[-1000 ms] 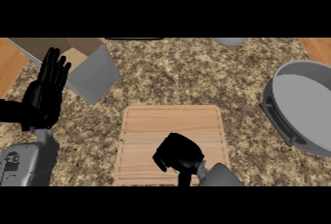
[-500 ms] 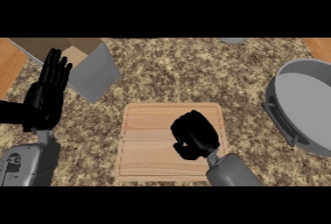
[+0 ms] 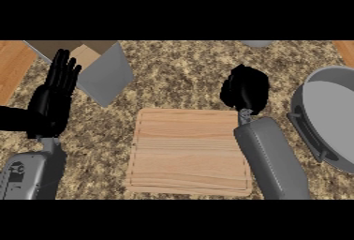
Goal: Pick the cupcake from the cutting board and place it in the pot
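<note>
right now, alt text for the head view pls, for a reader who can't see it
The robot's right hand, fingers curled, hangs over the speckled counter between a bare wooden cutting board and a grey pot at the right edge. The left hand rests open, fingers up, at the left.

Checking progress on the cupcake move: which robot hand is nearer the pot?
The right robot hand, curled beyond the cutting board, beside the pot; the left rests open at left.

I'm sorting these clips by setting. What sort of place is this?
Most likely a kitchen counter: a speckled granite-like countertop carries a wooden cutting board, and a large grey pot sits at the right edge. Wood flooring shows at the upper left.
</note>
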`<state>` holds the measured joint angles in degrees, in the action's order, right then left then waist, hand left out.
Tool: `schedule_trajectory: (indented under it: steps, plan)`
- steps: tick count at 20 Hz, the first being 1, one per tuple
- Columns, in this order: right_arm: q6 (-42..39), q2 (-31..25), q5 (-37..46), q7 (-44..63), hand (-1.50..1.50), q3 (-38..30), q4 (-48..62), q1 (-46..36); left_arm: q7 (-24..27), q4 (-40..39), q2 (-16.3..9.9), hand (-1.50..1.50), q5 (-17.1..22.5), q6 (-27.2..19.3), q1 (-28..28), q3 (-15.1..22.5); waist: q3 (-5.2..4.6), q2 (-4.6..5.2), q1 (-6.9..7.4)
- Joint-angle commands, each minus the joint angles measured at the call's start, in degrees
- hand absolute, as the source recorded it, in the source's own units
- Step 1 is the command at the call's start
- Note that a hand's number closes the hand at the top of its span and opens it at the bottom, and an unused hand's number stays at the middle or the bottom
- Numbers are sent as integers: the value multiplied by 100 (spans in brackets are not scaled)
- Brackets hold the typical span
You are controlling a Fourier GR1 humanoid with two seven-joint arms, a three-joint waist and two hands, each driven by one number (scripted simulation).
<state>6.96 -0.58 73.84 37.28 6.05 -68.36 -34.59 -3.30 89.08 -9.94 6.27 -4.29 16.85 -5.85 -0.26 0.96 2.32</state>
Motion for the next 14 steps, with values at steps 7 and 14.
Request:
schedule_trajectory:
  steps: [7,14]
  plan:
    - [625,-484,2364,3181,150,-773,1096,-2057,-91,-88,-35,0,99,46,173,-71,12,-12,68]
    - [704,-533,2837,3447,150,-1205,1024,-1837,-247,2,15,0,-40,-150,102,-39,28,-99,-181]
